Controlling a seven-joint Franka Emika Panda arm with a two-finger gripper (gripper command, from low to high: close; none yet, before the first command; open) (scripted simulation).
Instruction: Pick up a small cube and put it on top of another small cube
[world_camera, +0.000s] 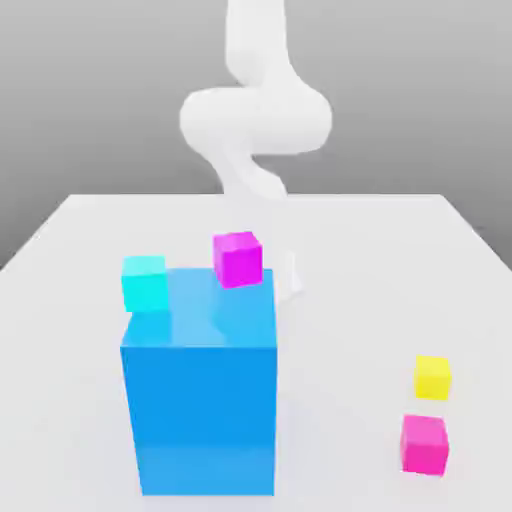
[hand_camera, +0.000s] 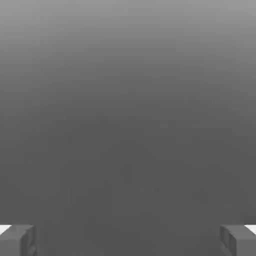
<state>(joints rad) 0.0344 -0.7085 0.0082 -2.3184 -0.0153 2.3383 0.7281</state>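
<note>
Going from the exterior view's left, the cyan cube (world_camera: 145, 285) sits at the left edge of the top of the big blue box (world_camera: 200, 420), seeming to overhang it slightly, and the magenta cube (world_camera: 238, 260) appears to rest near that top's far right corner. The fingers (hand_camera: 15, 244) are spread wide in the hand view, released, with no cube between them. Over towards the right edge of the worktop (world_camera: 350, 260) lie the yellow cube (world_camera: 432, 378) and, nearer the camera, the pink cube (world_camera: 424, 445), well apart from the box (any of the four could be the one meant). No cube stands on another, so the task looks barely begun: choosing, gripping, lifting, placing and letting go all remain.
</note>
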